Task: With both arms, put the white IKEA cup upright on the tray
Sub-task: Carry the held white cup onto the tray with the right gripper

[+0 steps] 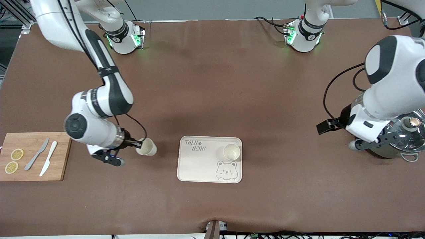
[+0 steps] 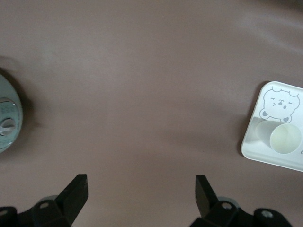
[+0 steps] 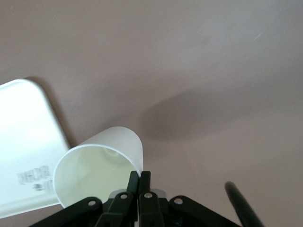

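A white cup hangs tilted from my right gripper, which is shut on its rim, low over the table between the wooden board and the tray. In the right wrist view the fingers pinch the rim of this cup. The cream bear tray lies near the table's middle, and its corner shows in the right wrist view. A second white cup stands upright on the tray and also shows in the left wrist view. My left gripper is open and empty beside a metal pot.
A wooden cutting board at the right arm's end of the table holds two lemon slices, a grey knife and a white knife. A lidded metal pot stands at the left arm's end, under the left arm.
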You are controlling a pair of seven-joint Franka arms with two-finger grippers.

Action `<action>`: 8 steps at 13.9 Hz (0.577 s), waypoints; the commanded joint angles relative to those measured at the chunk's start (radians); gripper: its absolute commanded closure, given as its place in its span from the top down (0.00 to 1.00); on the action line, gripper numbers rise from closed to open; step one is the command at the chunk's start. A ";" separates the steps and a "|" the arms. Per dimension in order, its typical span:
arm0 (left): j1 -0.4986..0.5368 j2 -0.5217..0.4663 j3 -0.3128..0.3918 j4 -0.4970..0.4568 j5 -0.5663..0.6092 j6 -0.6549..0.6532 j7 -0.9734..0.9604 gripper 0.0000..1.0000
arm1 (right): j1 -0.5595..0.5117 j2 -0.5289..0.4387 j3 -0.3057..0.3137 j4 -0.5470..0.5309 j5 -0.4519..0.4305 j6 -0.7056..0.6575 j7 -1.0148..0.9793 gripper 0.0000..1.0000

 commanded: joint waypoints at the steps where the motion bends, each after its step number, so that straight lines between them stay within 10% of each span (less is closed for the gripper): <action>1: 0.053 -0.034 -0.004 -0.025 -0.008 -0.009 0.086 1.00 | 0.092 0.080 -0.009 0.095 0.037 0.017 0.178 0.00; 8: 0.130 -0.063 -0.003 -0.022 -0.011 -0.009 0.148 1.00 | 0.217 0.155 -0.009 0.103 0.037 0.171 0.416 0.00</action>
